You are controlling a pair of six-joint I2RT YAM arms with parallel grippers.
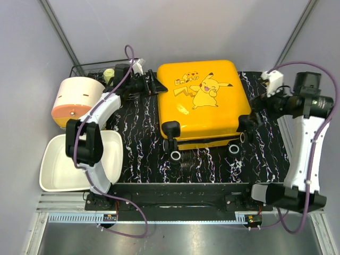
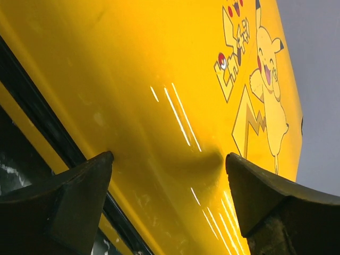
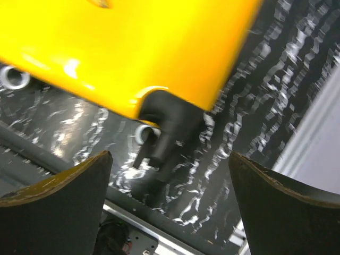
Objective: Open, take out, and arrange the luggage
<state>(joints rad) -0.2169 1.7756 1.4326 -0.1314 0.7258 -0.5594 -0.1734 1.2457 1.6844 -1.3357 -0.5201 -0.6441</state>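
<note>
Nearest, the left claw (image 1: pixel 158 84), spread, sits at 9 o'clock just beside the closed luggage (image 1: pixel 204 101) on the bench (image 1: pixel 138 133) (wheels toward 6), the spread right claw (image 1: pixel 249 119) off its 4 o'clock corner.

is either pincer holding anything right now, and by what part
Nothing is held. The left pincer is open by the luggage's side; the right pincer is open near its wheeled corner.

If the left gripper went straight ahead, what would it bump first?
Most likely the luggage: its yellow shell fills the view ahead of the open left gripper, though depth is unclear.
</note>
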